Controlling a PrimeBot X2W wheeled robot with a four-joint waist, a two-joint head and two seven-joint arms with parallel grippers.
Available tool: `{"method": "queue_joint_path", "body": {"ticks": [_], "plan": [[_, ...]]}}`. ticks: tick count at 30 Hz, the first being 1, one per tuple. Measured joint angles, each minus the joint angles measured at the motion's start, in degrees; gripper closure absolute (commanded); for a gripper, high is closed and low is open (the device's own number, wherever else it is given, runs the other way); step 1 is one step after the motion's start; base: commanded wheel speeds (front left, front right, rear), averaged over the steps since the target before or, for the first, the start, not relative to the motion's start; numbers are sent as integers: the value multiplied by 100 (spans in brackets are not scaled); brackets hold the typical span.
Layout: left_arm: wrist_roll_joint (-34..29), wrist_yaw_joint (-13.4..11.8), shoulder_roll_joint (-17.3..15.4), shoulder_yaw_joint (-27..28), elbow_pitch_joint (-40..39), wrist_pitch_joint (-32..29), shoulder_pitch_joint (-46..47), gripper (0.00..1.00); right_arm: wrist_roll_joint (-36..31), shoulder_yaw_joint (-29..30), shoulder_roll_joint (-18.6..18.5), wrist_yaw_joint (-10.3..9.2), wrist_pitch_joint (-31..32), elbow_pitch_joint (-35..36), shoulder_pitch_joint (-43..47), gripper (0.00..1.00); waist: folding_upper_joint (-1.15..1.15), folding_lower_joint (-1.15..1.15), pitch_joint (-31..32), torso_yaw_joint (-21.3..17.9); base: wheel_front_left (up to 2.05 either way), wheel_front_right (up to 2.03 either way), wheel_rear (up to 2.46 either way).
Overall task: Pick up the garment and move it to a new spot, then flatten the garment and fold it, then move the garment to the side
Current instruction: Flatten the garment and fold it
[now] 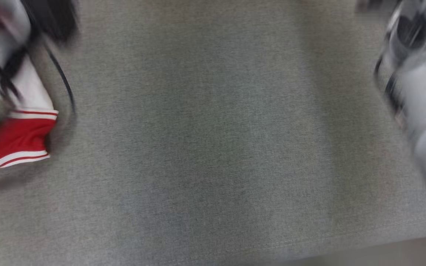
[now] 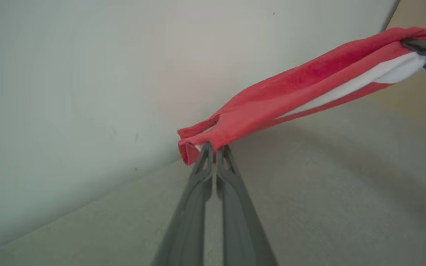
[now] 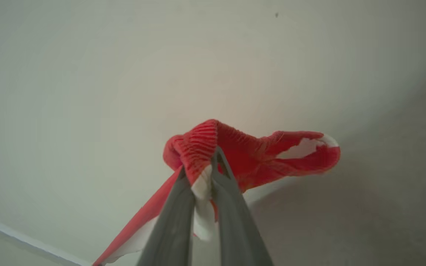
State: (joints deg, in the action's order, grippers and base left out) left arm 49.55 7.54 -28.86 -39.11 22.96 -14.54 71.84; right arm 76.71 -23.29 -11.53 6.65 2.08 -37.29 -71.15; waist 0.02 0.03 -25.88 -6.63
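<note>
The garment is red with white stripes and hangs stretched in the air between both grippers. My left gripper is shut on one bunched red end of it. The other gripper's dark fingers clamp the far end at the upper right of the left wrist view. In the right wrist view my right gripper is shut on a ribbed red and white fold of the garment, with cloth trailing down to the lower left. The head view is blurred; another red and white garment shows at its left edge.
A grey fabric surface spreads across the head view, with its front edge at the lower right. A blurred pale arm stands at the right edge and dark cables at the upper left. A pale wall rises behind the surface.
</note>
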Motion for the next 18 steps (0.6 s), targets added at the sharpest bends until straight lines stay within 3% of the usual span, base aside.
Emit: {"method": "queue_joint_path", "body": {"ticks": [8,18], "plan": [[349,1,-104,-310,-708,799,-2451,100,29,-388,-188,42,141,-292,1809,100,-2,-4,343,88,0,0,0],[375,-158,25,-546,-1015,1637,-4187,100,402,-504,-612,43,194,321,3463,100,-3,-4,924,86,0,0,0]]}}
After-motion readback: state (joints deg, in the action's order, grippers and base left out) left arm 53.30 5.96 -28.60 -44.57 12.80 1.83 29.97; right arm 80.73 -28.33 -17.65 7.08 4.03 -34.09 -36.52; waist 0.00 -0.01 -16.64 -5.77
